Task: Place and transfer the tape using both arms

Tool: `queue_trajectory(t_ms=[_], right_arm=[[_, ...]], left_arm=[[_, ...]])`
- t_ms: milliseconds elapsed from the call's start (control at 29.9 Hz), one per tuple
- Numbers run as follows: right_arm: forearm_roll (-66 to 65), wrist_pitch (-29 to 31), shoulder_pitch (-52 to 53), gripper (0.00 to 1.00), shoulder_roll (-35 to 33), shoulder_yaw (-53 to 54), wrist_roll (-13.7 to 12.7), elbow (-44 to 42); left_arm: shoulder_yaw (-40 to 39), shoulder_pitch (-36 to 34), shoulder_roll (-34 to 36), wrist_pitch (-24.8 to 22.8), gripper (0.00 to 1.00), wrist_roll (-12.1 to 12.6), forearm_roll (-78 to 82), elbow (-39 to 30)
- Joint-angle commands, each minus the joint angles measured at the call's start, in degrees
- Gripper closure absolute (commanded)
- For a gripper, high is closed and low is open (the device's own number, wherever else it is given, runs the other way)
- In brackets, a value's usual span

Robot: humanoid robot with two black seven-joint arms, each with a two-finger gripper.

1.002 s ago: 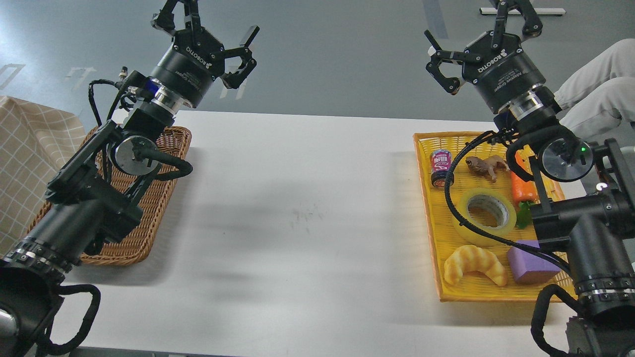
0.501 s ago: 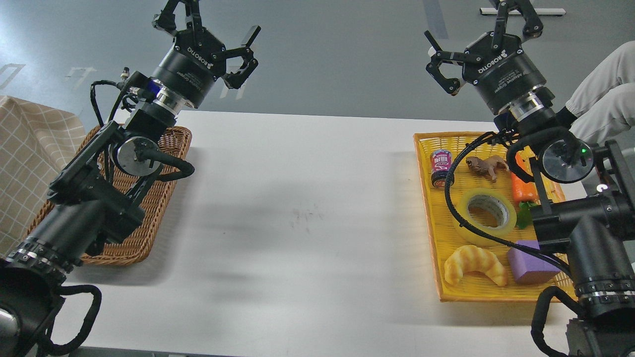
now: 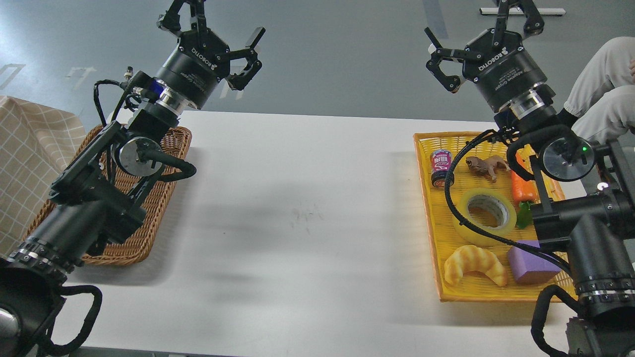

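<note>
The tape (image 3: 485, 214), a wide translucent yellow roll with a grey-white core, lies flat in the middle of the yellow tray (image 3: 427, 198) at the right. My right gripper (image 3: 476, 25) is open and empty, raised beyond the table's far edge, well above and behind the tape. My left gripper (image 3: 213, 27) is open and empty, raised over the far left, above the brown wicker basket (image 3: 163, 198). A black cable of the right arm crosses in front of the tape.
In the yellow tray lie a small can (image 3: 440, 167), a brown animal figure (image 3: 486, 166), a carrot (image 3: 523, 191), a croissant (image 3: 475, 264) and a purple block (image 3: 531, 267). A checked cloth (image 3: 30, 158) lies far left. A person's legs (image 3: 603, 94) show far right.
Both grippers have stayed almost still. The person's legs at the right have moved. The tape has not moved.
</note>
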Motion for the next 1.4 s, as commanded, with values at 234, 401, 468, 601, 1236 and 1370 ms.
queue_trajectory(t_ms=[234,401,468,601,1236,1370], right_arm=[[0.1,0.0,0.5,0.00,0.0,0.0,0.0,0.0],[0.1,0.0,0.6,0.00,0.0,-0.1,0.0,0.0],[0.1,0.0,0.6,0.00,0.0,-0.1,0.0,0.0],[0.1,0.0,0.5,0.00,0.0,-0.1,0.0,0.0],[0.2,0.0,0.2,0.00,0.0,-0.1,0.0,0.0],[0.2,0.0,0.4,0.00,0.0,-0.1,-0.1,-0.1]], left_arm=[[0.0,0.0,0.1,0.0,0.02,-0.4,-0.1,0.1],[-0.2,0.0,0.1,0.0,0.02,-0.4,-0.1,0.0],[-0.2,-0.1,0.1,0.0,0.02,-0.4,-0.1,0.0],[-0.3,0.0,0.0,0.0,0.02,-0.3,-0.1,0.0],[-0.2,-0.2,-0.1,0.0,0.02,-0.4,-0.1,0.0],[-0.2,-0.3,-0.7,0.0,0.02,-0.4,-0.1,0.0]])
